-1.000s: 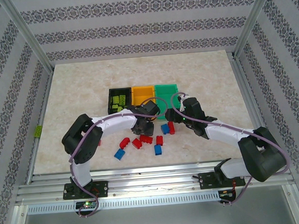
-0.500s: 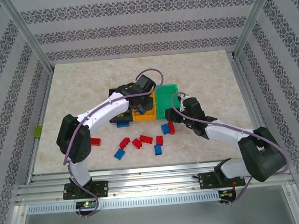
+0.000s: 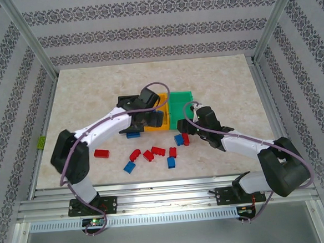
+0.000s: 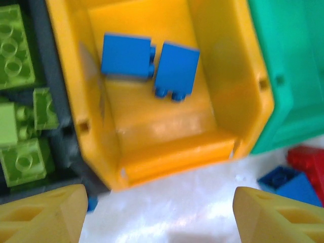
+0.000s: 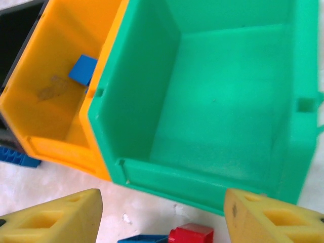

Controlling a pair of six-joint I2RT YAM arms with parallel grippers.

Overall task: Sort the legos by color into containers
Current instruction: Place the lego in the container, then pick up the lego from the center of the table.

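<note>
My left gripper (image 4: 159,217) (image 3: 152,120) hovers open at the near edge of the orange bin (image 4: 152,152) (image 3: 163,126), nothing between its fingers. Two blue legos (image 4: 126,54) (image 4: 176,68) lie in that bin. The black bin (image 4: 55,101) to its left holds lime green legos (image 4: 15,55). My right gripper (image 5: 162,217) (image 3: 183,128) stands open in front of the bare green bin (image 5: 202,182) (image 3: 181,95). A red lego (image 5: 191,234) (image 3: 186,138) and a blue one (image 5: 142,238) (image 3: 179,138) lie on the table just below it.
More legos are scattered on the marble tabletop near the front: red ones (image 3: 102,153) (image 3: 135,154) (image 3: 158,150) and blue ones (image 3: 129,167) (image 3: 170,162) (image 3: 133,134). Aluminium frame posts stand at the table's sides.
My left arm rose from the table and swung over the orange bin with a blue lego, then its jaws opened and the lego dropped in. The right arm barely moved.
</note>
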